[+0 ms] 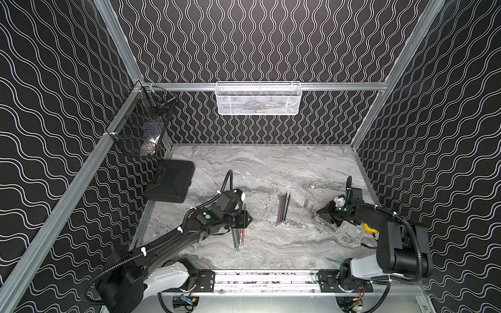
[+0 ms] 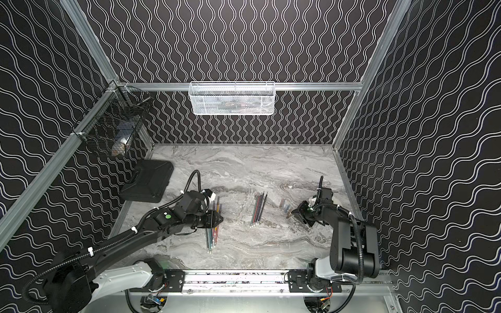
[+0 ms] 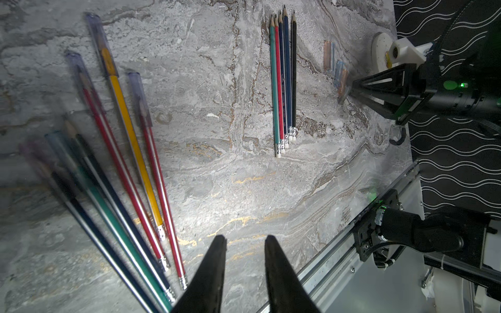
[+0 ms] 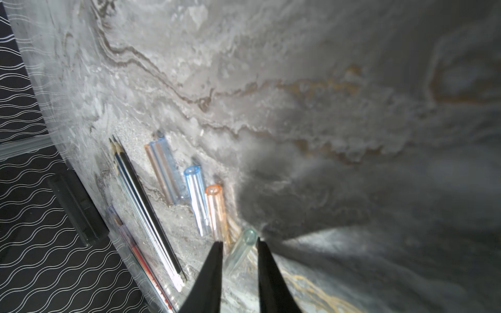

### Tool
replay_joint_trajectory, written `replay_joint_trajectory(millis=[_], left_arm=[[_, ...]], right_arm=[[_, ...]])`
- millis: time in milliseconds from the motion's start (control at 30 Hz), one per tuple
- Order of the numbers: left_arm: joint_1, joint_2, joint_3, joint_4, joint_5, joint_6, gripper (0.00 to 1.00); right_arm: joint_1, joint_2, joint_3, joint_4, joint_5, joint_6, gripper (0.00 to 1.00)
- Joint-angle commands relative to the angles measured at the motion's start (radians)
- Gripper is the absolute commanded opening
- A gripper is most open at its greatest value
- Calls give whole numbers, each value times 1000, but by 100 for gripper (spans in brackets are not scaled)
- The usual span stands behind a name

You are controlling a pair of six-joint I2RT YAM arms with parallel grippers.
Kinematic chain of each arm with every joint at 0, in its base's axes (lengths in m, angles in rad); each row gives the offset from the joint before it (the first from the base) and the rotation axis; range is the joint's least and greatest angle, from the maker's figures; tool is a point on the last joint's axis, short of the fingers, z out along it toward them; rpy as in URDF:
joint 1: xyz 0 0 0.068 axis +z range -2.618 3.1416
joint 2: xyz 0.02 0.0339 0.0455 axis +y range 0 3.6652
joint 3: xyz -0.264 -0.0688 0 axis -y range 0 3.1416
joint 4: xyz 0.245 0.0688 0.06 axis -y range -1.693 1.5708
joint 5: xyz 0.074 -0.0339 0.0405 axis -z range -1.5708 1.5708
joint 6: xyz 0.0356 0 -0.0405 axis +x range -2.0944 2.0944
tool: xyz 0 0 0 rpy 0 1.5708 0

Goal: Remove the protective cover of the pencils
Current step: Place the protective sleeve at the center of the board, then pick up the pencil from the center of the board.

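Note:
Several capped pencils lie fanned on the marble table, partly under my left wrist in both top views. My left gripper hangs open beside their eraser ends, with nothing between its fingers. Several bare pencils lie in a tight row mid-table. To their right lie several clear protective covers in blue and orange. My right gripper is low over the table there, open, and a pale green cover lies loose between its fingers.
A black case sits at the back left of the table. A black wire basket hangs on the left wall and a white mesh basket on the back rail. The arms' metal rail runs along the front edge.

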Motion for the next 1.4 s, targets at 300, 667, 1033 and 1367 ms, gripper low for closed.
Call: replay_joint_trajectory(millis=[300,667,1033,1367], left_arm=[[4,-54,-61,-35,-9,-12,30],[3,-14,-122,-23,-68,-18,30],[4,-254,-74,-120,-92,-32,30],[4,-474,186,-413,-43,76,30]], right_arm=[[0,-104,4,14,-81,20,23],[5,-428,-64,-150,-150,-39,23],[716,-385,-48,53,202,280,22],[1080,140,365,-13,475,381,25]])
